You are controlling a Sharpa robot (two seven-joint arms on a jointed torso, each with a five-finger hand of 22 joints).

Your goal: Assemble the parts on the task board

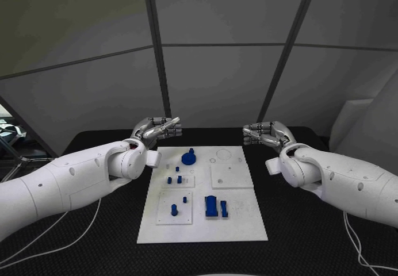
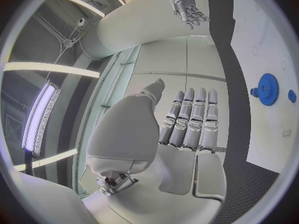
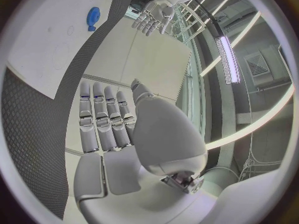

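Note:
The white task board [image 1: 236, 221] lies in the middle of the black table. A blue gear-like part [image 1: 189, 156] [image 2: 268, 88] [image 3: 93, 16] stands near its far left corner. Small blue pegs [image 1: 175, 179] sit in the left middle section, and taller blue blocks [image 1: 215, 206] stand near the front. My left hand [image 1: 157, 129] [image 2: 187, 117] hovers beyond the board's far left corner, fingers straight and side by side, holding nothing. My right hand [image 1: 267, 134] [image 3: 106, 117] hovers beyond the far right corner, likewise flat with nothing in it. Each wrist view also catches the other hand [image 2: 186, 6] [image 3: 152, 16] across the board.
The black table [image 1: 307, 230] extends around the board on all sides. Grey wall panels [image 1: 215, 75] rise just behind the table's far edge. Cables [image 1: 67, 227] trail over the table near both arms.

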